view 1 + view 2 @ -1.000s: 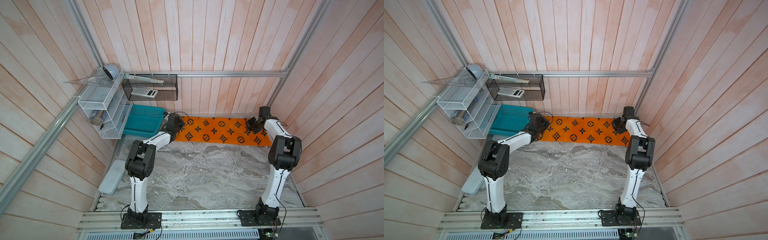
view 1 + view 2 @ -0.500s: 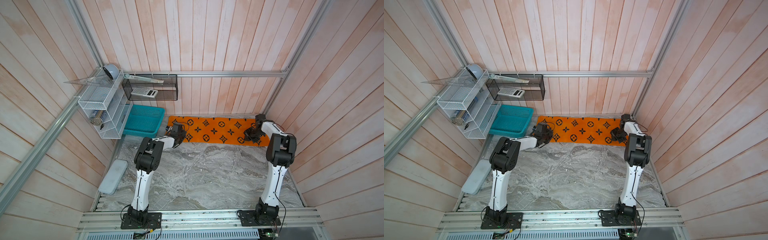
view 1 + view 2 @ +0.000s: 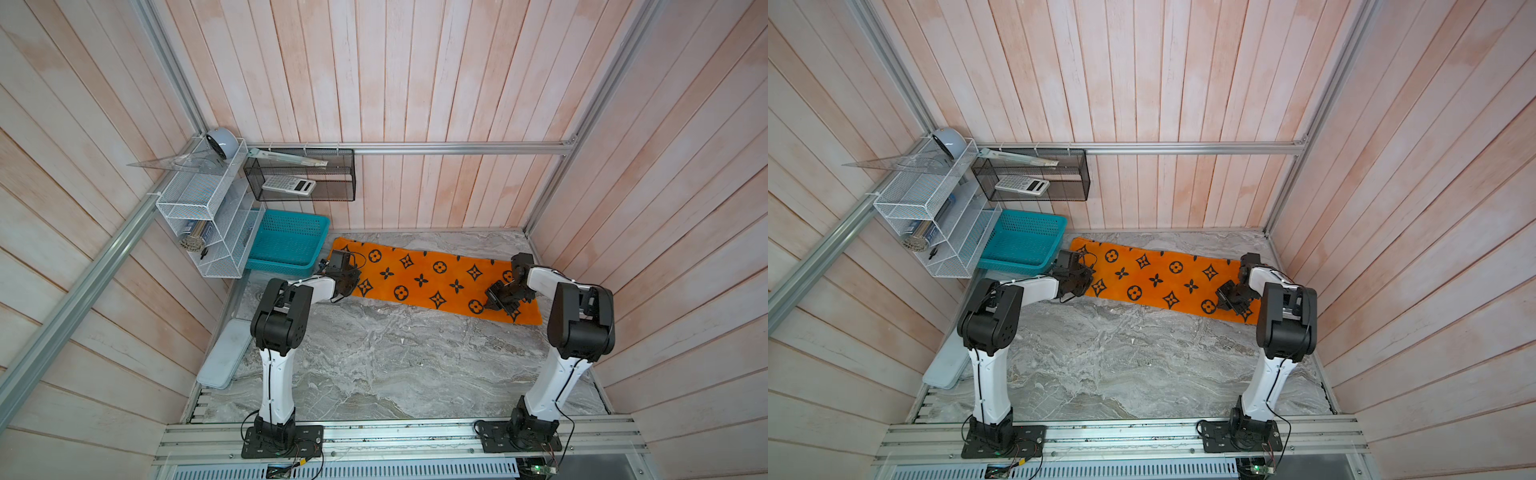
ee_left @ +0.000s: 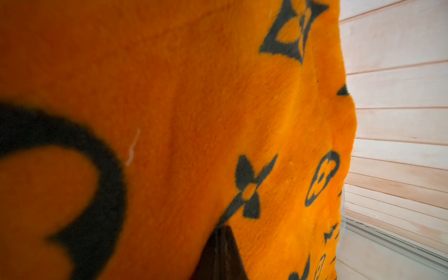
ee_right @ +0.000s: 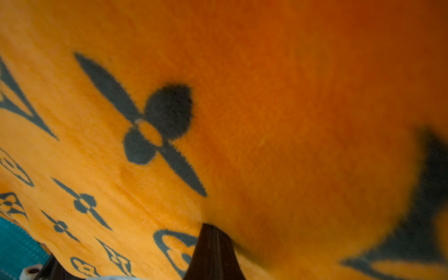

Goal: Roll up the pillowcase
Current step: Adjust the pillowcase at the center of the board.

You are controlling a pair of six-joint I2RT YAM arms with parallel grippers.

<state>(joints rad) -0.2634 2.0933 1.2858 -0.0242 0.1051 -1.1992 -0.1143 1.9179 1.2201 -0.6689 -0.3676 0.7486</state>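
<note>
One pillowcase [image 3: 428,279] lay spread as a long flat strip at the far side of the marble tabletop [image 3: 395,365], its left end just beside the teal basket [image 3: 286,243]; no roll had begun. Two arms worked it, one at each short end, probably so the cloth stayed taut and square. The left hand [image 3: 347,277] sat on the near left corner, the right hand [image 3: 500,301] on the right end toward the near edge. In each wrist view the fingers [image 4: 219,254] met in a single point pressed into the plush, so both hands were shut, seemingly pinching fabric.
</note>
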